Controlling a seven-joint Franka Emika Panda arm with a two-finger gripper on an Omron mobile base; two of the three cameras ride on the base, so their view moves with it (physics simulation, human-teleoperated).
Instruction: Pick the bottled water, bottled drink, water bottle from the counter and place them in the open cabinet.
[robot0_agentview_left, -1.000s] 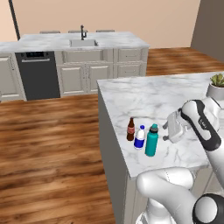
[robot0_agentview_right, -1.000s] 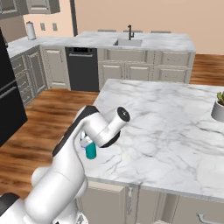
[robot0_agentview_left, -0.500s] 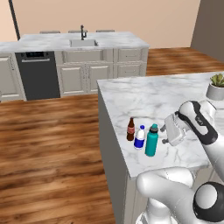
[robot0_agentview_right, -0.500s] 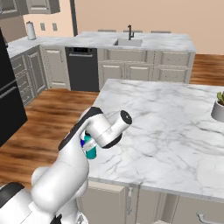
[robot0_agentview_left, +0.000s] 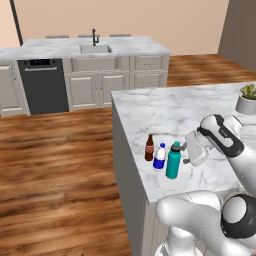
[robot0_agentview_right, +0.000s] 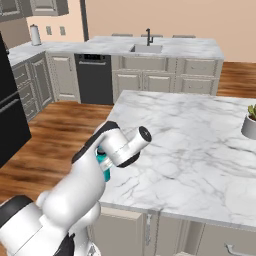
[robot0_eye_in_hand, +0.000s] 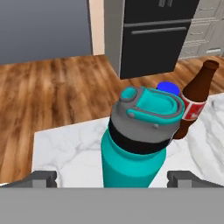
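Three bottles stand near the left edge of the counter (robot0_agentview_left: 200, 107). The teal water bottle (robot0_agentview_left: 173, 160) is nearest my gripper (robot0_agentview_left: 186, 151), which is open and level with its upper part, just right of it. In the hand view the water bottle (robot0_eye_in_hand: 140, 144) stands close between the spread fingertips (robot0_eye_in_hand: 41, 178), which do not touch it. The bottled water (robot0_agentview_left: 159, 157) is behind it, with just its blue cap (robot0_eye_in_hand: 168, 88) showing in the hand view. The brown bottled drink (robot0_agentview_left: 149, 148) stands furthest left. In the right base view my arm hides most of the water bottle (robot0_agentview_right: 105, 165). The open cabinet is out of view.
A potted plant (robot0_agentview_left: 247, 97) sits at the counter's far right. Across the wood floor (robot0_agentview_left: 60, 165) runs a second marble top with a sink (robot0_agentview_left: 95, 49) and a dark dishwasher (robot0_agentview_left: 42, 85). A black fridge (robot0_agentview_right: 10, 115) stands at the left.
The hand has edged a little lower and closer to the teal water bottle. The jaws stay open and the bottles have not moved.
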